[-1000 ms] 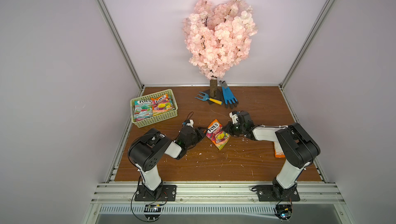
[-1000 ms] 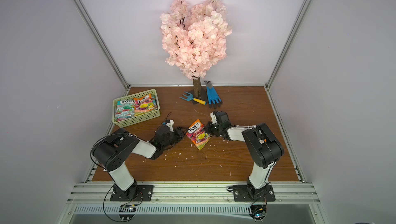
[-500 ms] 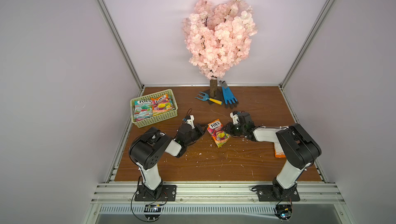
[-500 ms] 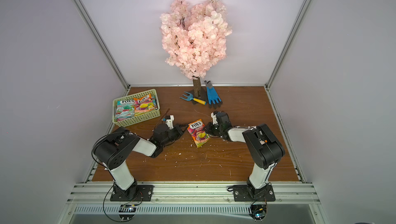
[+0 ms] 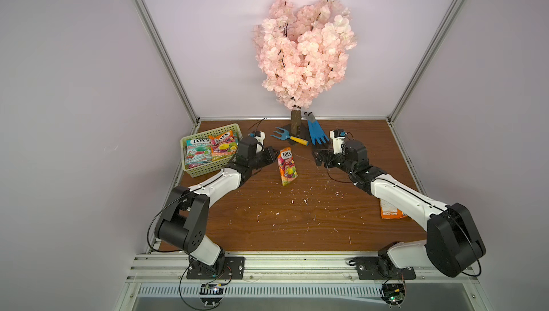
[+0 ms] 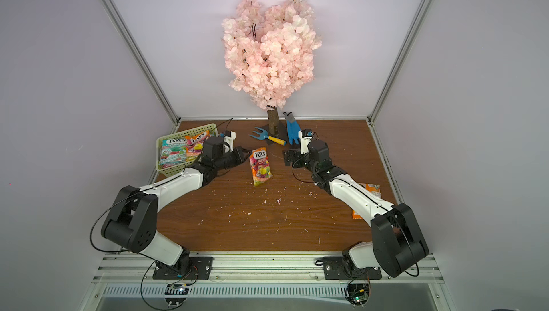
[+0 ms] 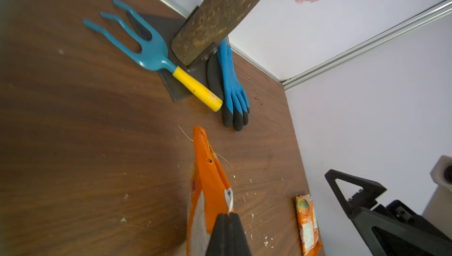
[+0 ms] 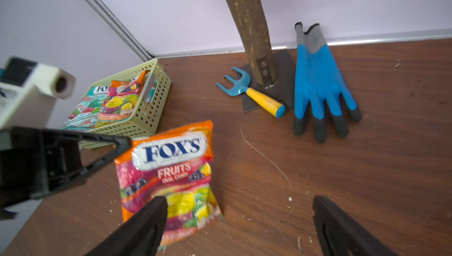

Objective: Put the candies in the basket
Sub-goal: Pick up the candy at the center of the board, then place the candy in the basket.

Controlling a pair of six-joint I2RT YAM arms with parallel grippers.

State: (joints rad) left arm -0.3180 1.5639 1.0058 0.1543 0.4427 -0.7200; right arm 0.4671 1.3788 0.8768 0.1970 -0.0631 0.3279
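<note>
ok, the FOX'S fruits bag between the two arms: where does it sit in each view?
Top view: fruits bag mid-table between the arms, in front of the garden fork.
Top view: same spot, fork behind it.
Left wrist: edge-on orange strip, pinched in the left gripper, fork beyond.
Right wrist: front face readable, close to the basket.
Shared landmark: the garden fork, in all four.

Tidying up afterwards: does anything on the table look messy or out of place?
White crumbs litter the table, and one orange candy bag lies partly under the right arm, far from the basket.
</note>
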